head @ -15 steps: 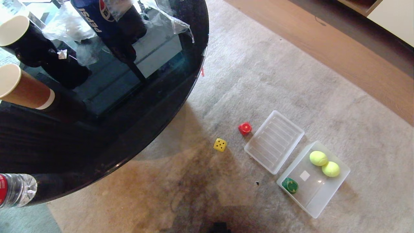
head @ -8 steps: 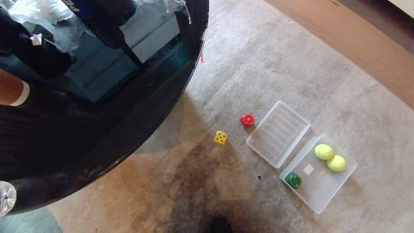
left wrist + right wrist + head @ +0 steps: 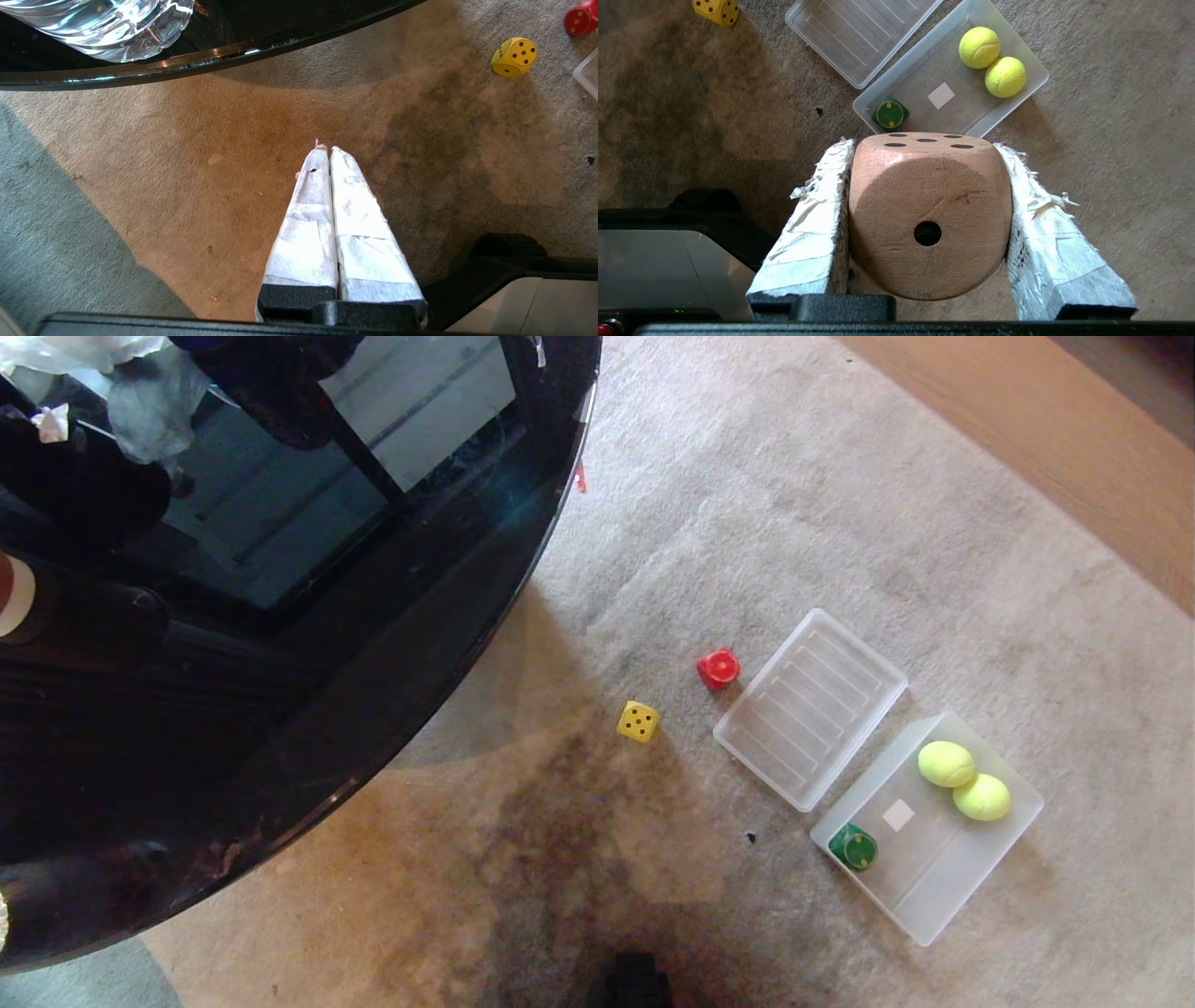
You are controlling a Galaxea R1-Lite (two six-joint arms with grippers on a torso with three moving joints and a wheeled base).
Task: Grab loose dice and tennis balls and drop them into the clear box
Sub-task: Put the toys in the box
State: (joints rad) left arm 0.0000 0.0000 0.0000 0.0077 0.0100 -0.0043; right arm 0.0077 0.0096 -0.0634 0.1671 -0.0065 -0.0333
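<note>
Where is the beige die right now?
The beige die shows only in the right wrist view, clamped between the right gripper fingers above the carpet, just short of the clear box.

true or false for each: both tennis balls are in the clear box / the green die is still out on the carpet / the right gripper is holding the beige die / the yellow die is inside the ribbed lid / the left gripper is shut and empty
1. Both tennis balls lie in the clear box. True.
2. The green die is out on the carpet. False: it sits in a corner of the clear box.
3. The right gripper holds the beige die. True: the die is clamped between its padded fingers.
4. The yellow die is inside the ribbed lid. False: it lies on the carpet, apart from the lid, near the red die.
5. The left gripper is shut and empty. True.
</note>
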